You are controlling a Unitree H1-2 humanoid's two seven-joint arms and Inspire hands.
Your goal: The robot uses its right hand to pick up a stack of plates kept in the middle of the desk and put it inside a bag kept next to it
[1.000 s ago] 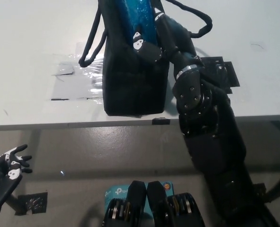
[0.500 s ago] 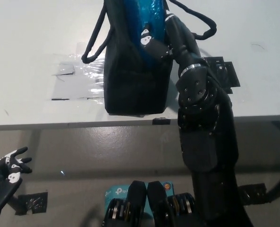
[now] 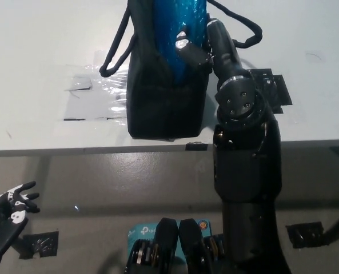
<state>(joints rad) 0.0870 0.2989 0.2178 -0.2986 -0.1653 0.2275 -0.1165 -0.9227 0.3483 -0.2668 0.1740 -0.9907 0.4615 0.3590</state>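
A black bag stands upright on the white desk, its mouth facing away from me. A shiny blue stack of plates stands on edge in the bag's mouth, partly sunk between the walls. My black right hand reaches over the bag's right wall and is partly open on the stack, its fingers pressed against the blue surface. The stack's lower part is hidden inside the bag. My white left hand rests below the desk edge at the lower left, fingers spread.
The bag's strap loops hang over its left side and curl at the upper right. A clear taped sheet lies left of the bag. A black patch sits right of my forearm. The desk's front edge runs just under the bag.
My right arm has swung more upright, and the hand has opened wider at the bag's mouth. The left hand has stayed in place.
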